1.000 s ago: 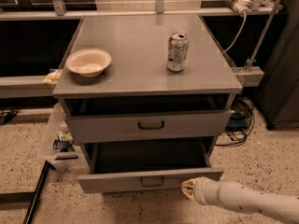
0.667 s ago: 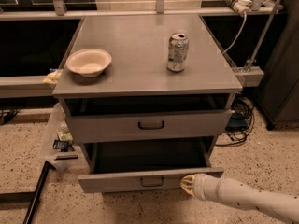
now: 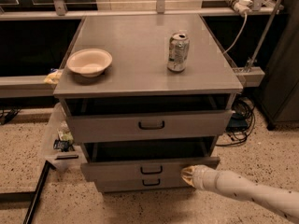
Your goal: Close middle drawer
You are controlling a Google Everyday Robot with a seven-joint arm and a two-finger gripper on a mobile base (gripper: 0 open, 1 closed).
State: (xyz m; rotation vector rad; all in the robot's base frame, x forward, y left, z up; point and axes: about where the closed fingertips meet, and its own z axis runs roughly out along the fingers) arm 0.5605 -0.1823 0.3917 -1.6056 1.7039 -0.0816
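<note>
The middle drawer [image 3: 117, 170] is a wide grey drawer with a small dark loop handle [image 3: 151, 170]. It stands partly pulled out, and its dark interior [image 3: 145, 149] shows. My gripper [image 3: 188, 175] is at the end of a white arm that comes in from the lower right. It rests against the right part of this drawer's flat front, near its top edge.
The top drawer [image 3: 149, 125] is slightly open and the bottom drawer [image 3: 151, 183] sits below. A cream bowl [image 3: 89, 62] and a soda can [image 3: 178, 51] stand on the grey cabinet top [image 3: 140, 73]. A clear bin [image 3: 58, 136] hangs on the left. Cables [image 3: 240, 122] lie on the right.
The middle drawer's front has moved back toward the cabinet, and my gripper has moved with it. The bottom drawer's front now shows below it.
</note>
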